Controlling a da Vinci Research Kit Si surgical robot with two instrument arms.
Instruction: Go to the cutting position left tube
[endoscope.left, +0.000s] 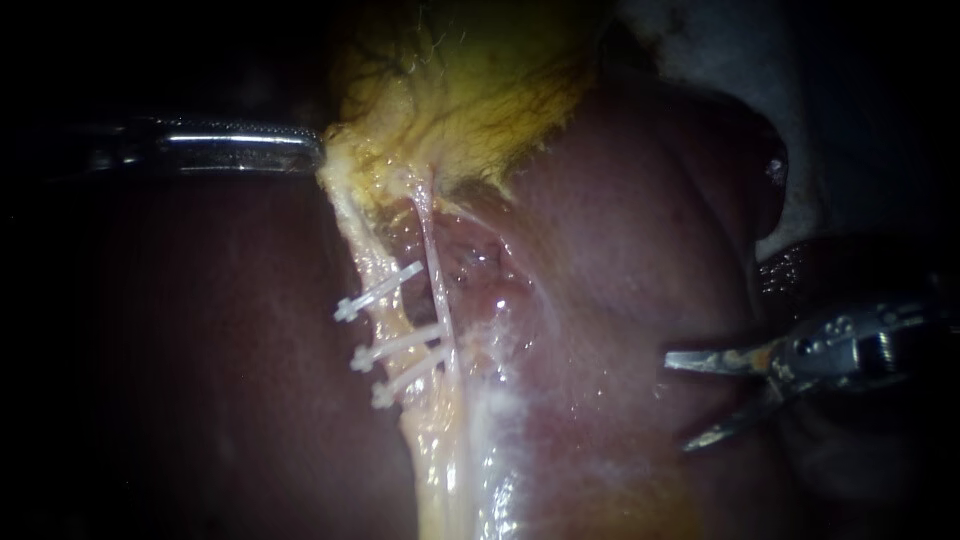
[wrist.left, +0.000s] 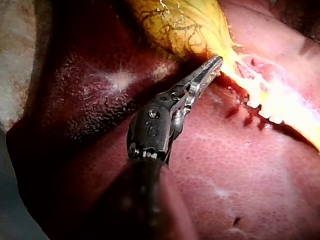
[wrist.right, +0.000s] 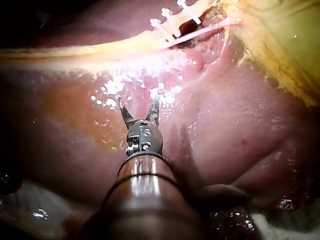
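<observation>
Left tube (endoscope.left: 362, 250) is seen at the centre-left of the endoscope frame, as a yellowish strip running down from the gallbladder (endoscope.left: 470, 90). It is crossed by three white clips (endoscope.left: 398, 344). A thin pale tube (endoscope.left: 432, 262) lies just beside it on the right. The gallbladder edge seems to be pinched by the closed jaws of the left instrument (wrist.left: 214, 64), probably so that the tubes are kept stretched and exposed. The right instrument (endoscope.left: 677, 402) is held at the right of the frame, over the liver (endoscope.left: 640, 230), well apart from the clips. Its jaws are spread with nothing between them, apparently ready for the approach. No container is seen.
</observation>
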